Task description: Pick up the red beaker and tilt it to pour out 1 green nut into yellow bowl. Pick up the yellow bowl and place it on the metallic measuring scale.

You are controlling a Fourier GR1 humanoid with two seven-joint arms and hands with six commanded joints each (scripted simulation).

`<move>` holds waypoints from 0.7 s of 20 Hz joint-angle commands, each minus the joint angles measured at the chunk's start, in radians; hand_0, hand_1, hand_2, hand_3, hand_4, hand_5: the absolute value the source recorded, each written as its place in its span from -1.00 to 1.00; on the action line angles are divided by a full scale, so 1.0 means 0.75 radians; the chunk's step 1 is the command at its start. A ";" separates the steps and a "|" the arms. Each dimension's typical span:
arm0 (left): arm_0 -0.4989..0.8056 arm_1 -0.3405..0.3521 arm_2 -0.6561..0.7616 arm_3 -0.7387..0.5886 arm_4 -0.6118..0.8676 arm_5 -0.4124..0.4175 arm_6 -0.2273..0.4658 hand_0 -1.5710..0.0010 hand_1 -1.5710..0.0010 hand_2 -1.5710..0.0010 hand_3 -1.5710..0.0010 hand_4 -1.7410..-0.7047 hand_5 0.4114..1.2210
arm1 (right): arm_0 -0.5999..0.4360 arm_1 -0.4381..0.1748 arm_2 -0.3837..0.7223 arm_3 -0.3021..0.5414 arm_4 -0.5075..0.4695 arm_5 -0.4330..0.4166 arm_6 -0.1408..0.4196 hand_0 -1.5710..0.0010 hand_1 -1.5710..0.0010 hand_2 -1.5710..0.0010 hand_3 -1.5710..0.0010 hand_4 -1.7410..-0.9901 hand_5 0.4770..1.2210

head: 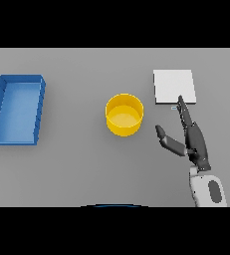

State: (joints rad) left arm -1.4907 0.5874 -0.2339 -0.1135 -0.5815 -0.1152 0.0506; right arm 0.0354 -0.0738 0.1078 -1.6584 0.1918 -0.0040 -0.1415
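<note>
No lettering, number, brand or sign can be read anywhere on the grey table (76, 169). The yellow bowl (124, 115) at the middle carries no label. The blue tray (17, 109), well to the left of the bowl, is plain on its walls and floor. The pale square scale (172, 85), to the right of the bowl and farther back, shows only a small mark at its near edge, too small to read.

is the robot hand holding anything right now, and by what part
Nothing is held. The right robot hand is open with straight fingers, to the right of the yellow bowl and in front of the scale.
</note>
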 commanded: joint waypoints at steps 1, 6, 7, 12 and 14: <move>0.044 0.002 0.018 -0.004 0.025 0.060 0.039 -1.00 -1.00 -1.00 -0.99 -1.00 1.00 | 0.005 -0.006 0.007 -0.003 0.010 0.003 0.004 1.00 1.00 1.00 1.00 0.60 -0.60; 0.250 0.014 0.198 -0.027 0.262 0.232 0.175 -1.00 -1.00 -1.00 -1.00 -1.00 1.00 | 0.011 -0.012 0.007 0.003 -0.004 0.021 0.002 1.00 1.00 1.00 1.00 0.62 -0.52; 0.300 0.015 0.216 -0.050 0.292 0.253 0.179 -1.00 -1.00 -1.00 -1.00 -1.00 1.00 | 0.011 -0.015 0.001 0.010 -0.006 0.019 -0.004 1.00 1.00 1.00 1.00 0.63 -0.51; 0.631 -0.040 0.265 -0.273 0.450 0.338 0.158 -1.00 -1.00 -1.00 -1.00 -1.00 1.00 | 0.022 -0.024 -0.004 0.005 -0.006 0.017 -0.035 1.00 1.00 1.00 1.00 0.55 -0.46; 0.751 -0.046 0.261 -0.418 0.492 0.343 0.222 -1.00 -1.00 -1.00 -1.00 -1.00 0.91 | 0.019 -0.024 0.008 0.006 0.009 0.018 -0.014 1.00 1.00 1.00 1.00 0.51 -0.46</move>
State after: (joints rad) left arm -0.9261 0.5526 -0.0381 -0.4267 -0.2124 0.1408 0.2138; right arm 0.0500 -0.0922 0.1136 -1.6541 0.1986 0.0094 -0.1500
